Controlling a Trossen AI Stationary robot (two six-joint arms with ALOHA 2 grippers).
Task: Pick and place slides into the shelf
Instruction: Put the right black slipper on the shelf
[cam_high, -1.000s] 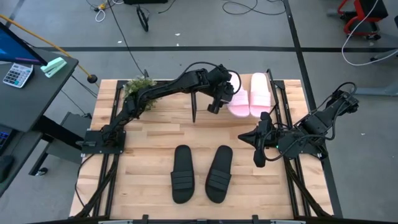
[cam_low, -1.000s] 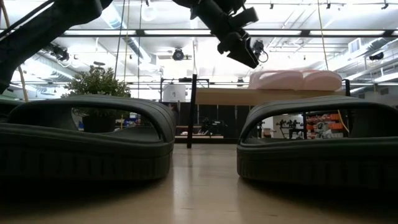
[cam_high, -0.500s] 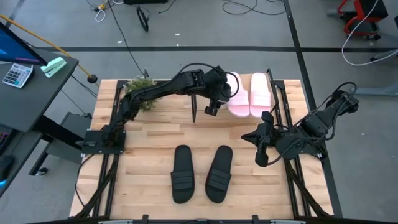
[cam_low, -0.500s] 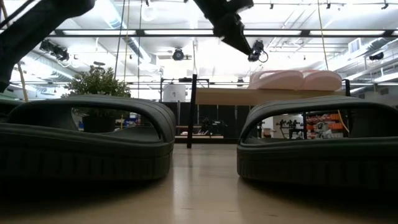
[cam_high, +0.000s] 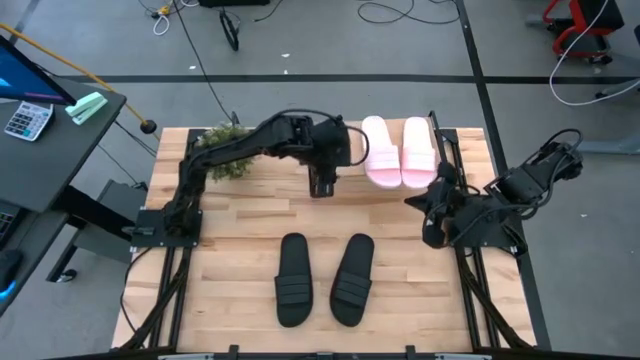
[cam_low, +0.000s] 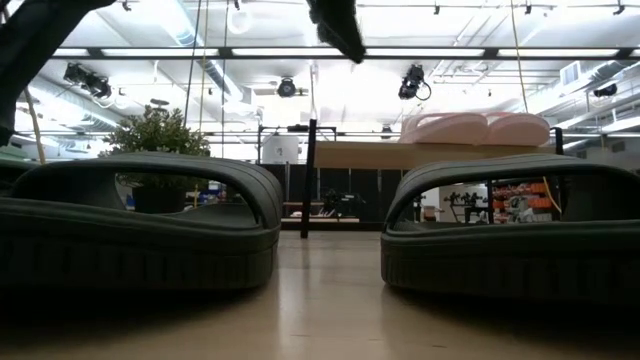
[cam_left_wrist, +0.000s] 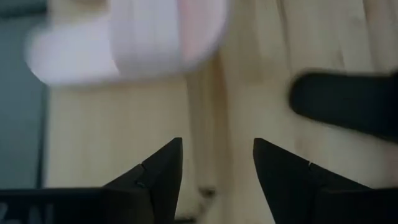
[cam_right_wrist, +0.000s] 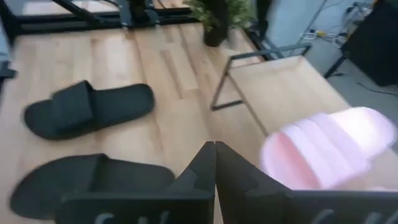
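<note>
I am seeing the two pale pink slides (cam_high: 398, 151) sitting side by side on the shelf (cam_high: 345, 172) top, at its right end. The left gripper (cam_high: 323, 186) is hanging over the shelf's left part, fingers apart and empty. Two black slides (cam_high: 324, 277) are lying in front of the shelf. The right gripper (cam_high: 429, 203) is moving in front of the shelf's right end, fingers together.

Grey floor (cam_high: 330, 60) crossed by dark tape lines and loose cables. Dark desk (cam_high: 45, 150) at left, holding a calculator (cam_high: 27, 119) and a green stapler (cam_high: 87, 106). Red chair base (cam_high: 580, 25) at far right. Seen level across the room: bright ceiling strip lights (cam_low: 250, 52), pipes, a leafy plant (cam_low: 158, 135).
</note>
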